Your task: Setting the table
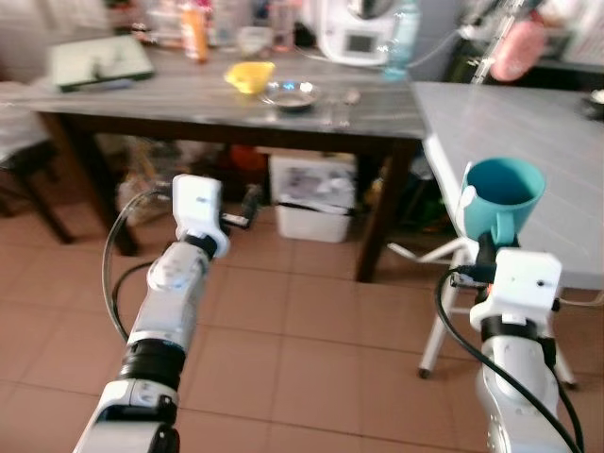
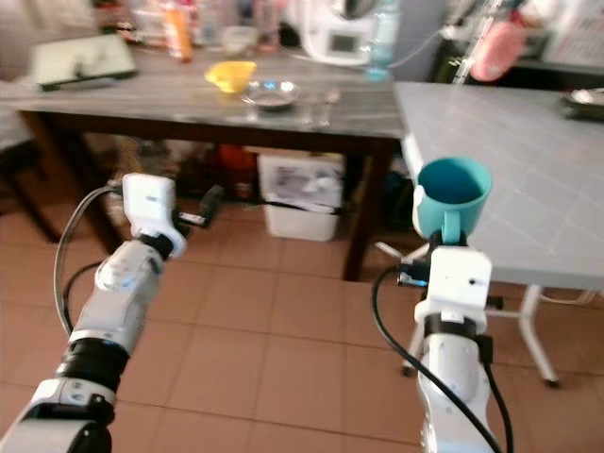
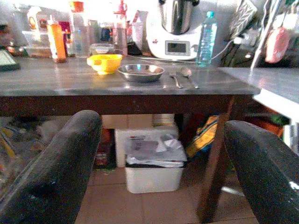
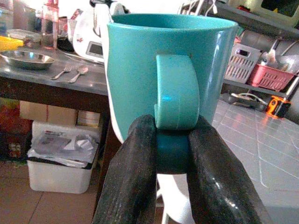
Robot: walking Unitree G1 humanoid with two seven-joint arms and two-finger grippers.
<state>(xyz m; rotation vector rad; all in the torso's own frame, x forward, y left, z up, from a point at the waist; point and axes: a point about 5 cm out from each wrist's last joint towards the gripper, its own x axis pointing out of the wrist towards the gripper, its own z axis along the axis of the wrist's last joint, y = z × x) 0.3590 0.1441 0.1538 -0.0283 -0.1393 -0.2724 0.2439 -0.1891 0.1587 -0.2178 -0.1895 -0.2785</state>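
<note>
A teal mug (image 1: 503,193) is held upright in the air at the right, just in front of the near edge of the light grey table (image 1: 528,123). My right gripper (image 4: 172,135) is shut on the mug's handle (image 4: 176,93), its two black fingers pinching it from the sides. My left gripper (image 1: 250,203) is open and holds nothing, in front of the dark wooden table (image 1: 170,94). On that table lie a yellow bowl (image 1: 250,75), a steel dish (image 1: 291,94), and a fork (image 3: 175,79) beside a spoon (image 3: 187,73).
A white bin (image 1: 310,198) stands under the wooden table, between its legs. At the table's back are a white appliance (image 1: 354,33), a water bottle (image 1: 401,38), an orange bottle (image 1: 194,33) and several jars. Red tiled floor lies below my arms.
</note>
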